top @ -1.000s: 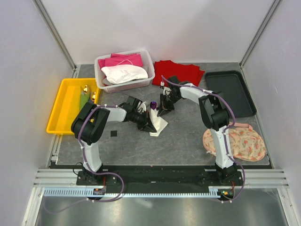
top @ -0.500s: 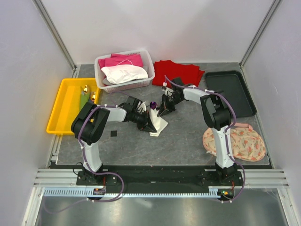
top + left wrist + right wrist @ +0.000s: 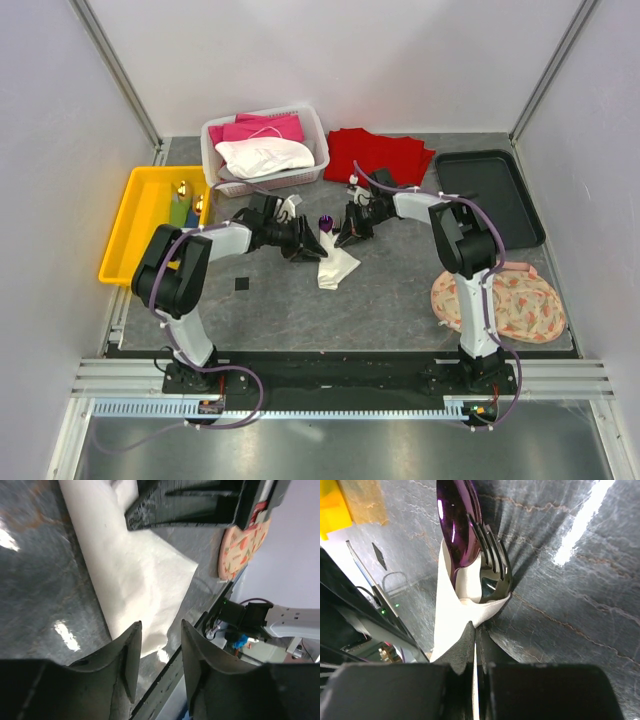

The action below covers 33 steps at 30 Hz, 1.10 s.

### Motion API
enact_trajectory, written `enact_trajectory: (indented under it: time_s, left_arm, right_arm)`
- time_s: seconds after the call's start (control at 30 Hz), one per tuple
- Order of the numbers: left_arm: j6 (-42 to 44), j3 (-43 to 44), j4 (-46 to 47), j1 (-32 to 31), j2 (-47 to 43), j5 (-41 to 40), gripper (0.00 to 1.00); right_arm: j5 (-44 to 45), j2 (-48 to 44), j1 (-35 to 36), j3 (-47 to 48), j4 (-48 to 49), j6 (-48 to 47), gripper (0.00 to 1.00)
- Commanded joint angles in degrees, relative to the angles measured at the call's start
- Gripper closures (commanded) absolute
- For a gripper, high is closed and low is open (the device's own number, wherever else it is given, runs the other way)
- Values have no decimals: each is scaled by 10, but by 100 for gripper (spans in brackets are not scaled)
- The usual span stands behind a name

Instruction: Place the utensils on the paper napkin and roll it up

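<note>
Off-white paper napkin (image 3: 337, 268) lies part-rolled on the grey stone-patterned bench (image 3: 400, 300). Its loose corner points toward the arm bases, and its long axis slants away to the purple metallic spoon and fork (image 3: 457, 525) sticking out of the far end. The left gripper (image 3: 160, 630), jaws parted and holding nothing, hangs just left of the roll. The right gripper (image 3: 475, 630) is clenched on the napkin's edge below the cutlery heads. The left arm looks better placed to tighten the roll. Farther left, green- and blue-handled utensils (image 3: 183, 212) lie in the yellow plastic tray (image 3: 135, 245).
</note>
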Motion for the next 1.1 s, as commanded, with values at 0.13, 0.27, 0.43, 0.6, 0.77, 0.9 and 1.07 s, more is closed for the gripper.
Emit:
enact_trajectory:
  time_s: [0.13, 0.27, 0.43, 0.6, 0.77, 0.9, 1.07]
  left_arm:
    - [41, 9, 13, 51, -7, -10, 41]
    - [49, 26, 12, 65, 15, -9, 37]
    - [50, 33, 24, 69, 34, -5, 36]
    - [51, 26, 58, 69, 38, 10, 34]
    - [43, 20, 80, 69, 44, 20, 33]
    - [36, 17, 92, 69, 51, 21, 33]
    - [27, 13, 114, 70, 58, 21, 33]
  right_arm:
    - [45, -22, -3, -56, 68, -23, 100]
    - [33, -36, -6, -70, 90, -29, 100]
    - [16, -48, -8, -88, 128, -16, 100]
    - [11, -64, -7, -106, 155, -10, 100]
    - [3, -74, -7, -113, 162, -10, 100]
    - [4, -86, -7, -119, 176, -10, 100]
    - [0, -101, -8, -127, 185, -15, 100]
